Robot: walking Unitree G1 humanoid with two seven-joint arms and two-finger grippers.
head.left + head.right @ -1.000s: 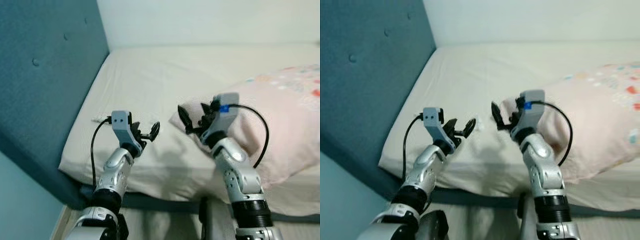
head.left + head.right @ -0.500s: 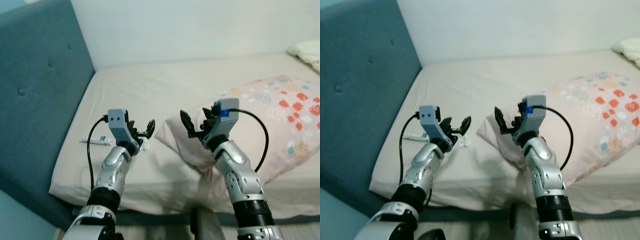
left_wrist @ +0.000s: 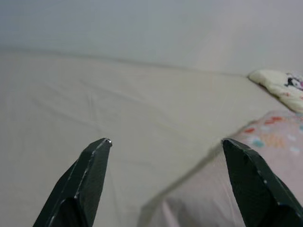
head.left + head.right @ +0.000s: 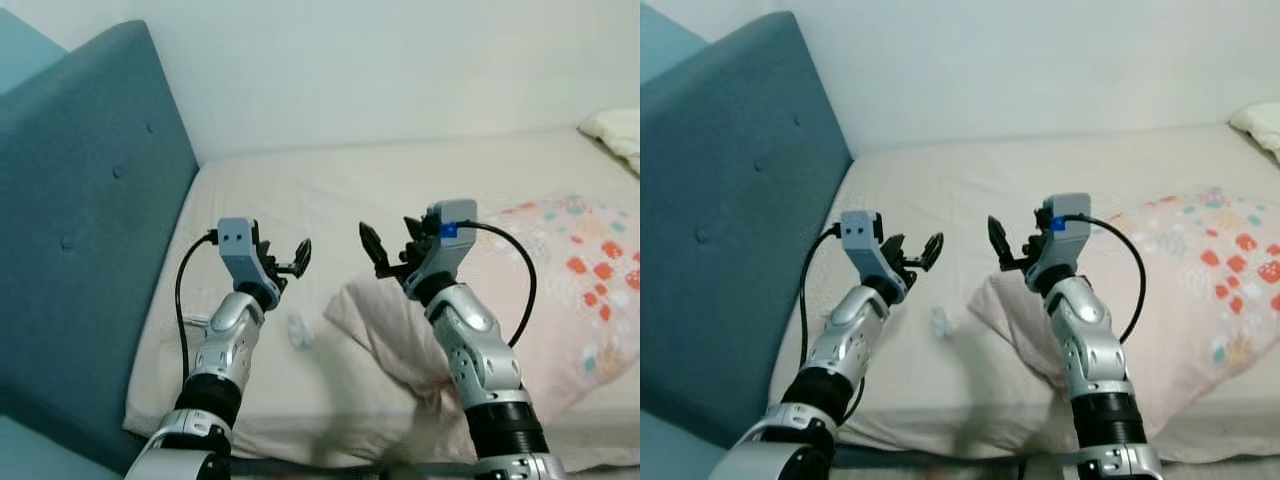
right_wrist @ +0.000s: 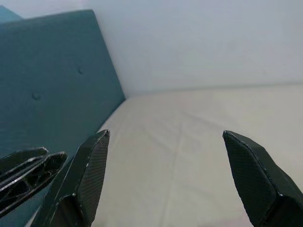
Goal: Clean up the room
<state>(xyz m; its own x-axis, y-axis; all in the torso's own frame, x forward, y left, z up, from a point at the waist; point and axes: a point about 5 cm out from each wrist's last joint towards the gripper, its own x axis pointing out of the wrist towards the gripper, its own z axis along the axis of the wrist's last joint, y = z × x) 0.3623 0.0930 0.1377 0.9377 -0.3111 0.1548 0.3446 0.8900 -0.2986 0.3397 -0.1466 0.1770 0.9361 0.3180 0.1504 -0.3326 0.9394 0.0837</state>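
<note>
A small white scrap (image 4: 297,330) lies on the bed (image 4: 300,190), near the 9 o'clock corner of the pillow (image 4: 560,290), which spreads toward 3 o'clock. A pale blanket (image 4: 612,126) sits at the bed's far 2 o'clock edge. Both arms are raised above the sheet. The left gripper (image 4: 285,262) hangs well clear of the scrap, fingers parted, grasping nothing. The right gripper (image 4: 390,250) hovers over the pillow's corner, fingers spread wide and bare. A teal headboard (image 4: 80,220) stands at 9 o'clock.
</note>
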